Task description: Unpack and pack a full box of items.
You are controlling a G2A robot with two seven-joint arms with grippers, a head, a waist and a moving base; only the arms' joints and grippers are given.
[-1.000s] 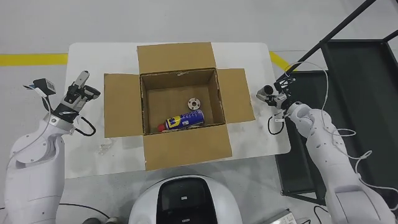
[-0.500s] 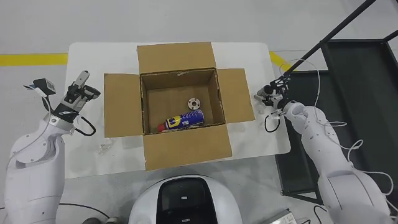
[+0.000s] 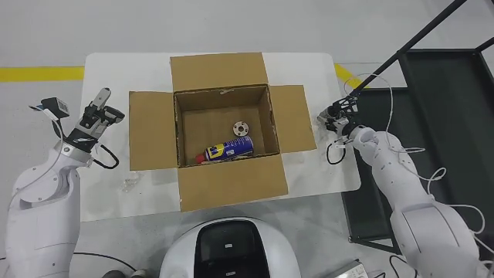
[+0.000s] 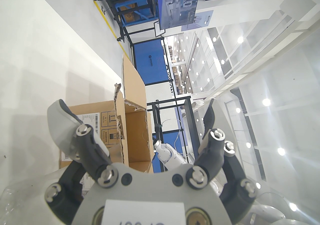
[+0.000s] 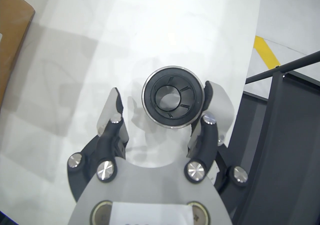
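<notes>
Pale grey floor crossed by a yellow line [image 3: 38, 73]; white table [image 3: 108, 201] in the middle, dark metal rack [image 3: 440, 123] just off its right edge.

At table centre, an open cardboard box [image 3: 150, 131], all four flaps folded out flat. Inside, on the box floor: a blue and yellow spray can [image 3: 228, 150] lying on its side near the front wall, and a small round metal flange [image 3: 241, 129] beside it, closer to the right wall. On the bare tabletop left of the front flap, a scrap of crumpled clear plastic [image 3: 130, 181].

Left gripper [image 3: 103, 96] over the table's left edge, well apart from the box; from the wrist, left gripper [image 4: 135, 116] spread wide with nothing between the fingers, box [image 4: 135, 133] side-on ahead of it.

Right gripper [image 3: 328, 116] at the table's right edge, just beyond the right flap. From its wrist, right gripper [image 5: 162, 91] parted around a black ring-shaped sleeve [image 5: 150, 97] with a metal rim, seen end-on: one pad [image 5: 209, 91] touching the sleeve, a clear gap to the other [image 5: 117, 101]. Not clamped. The sleeve rests on the tabletop.
</notes>
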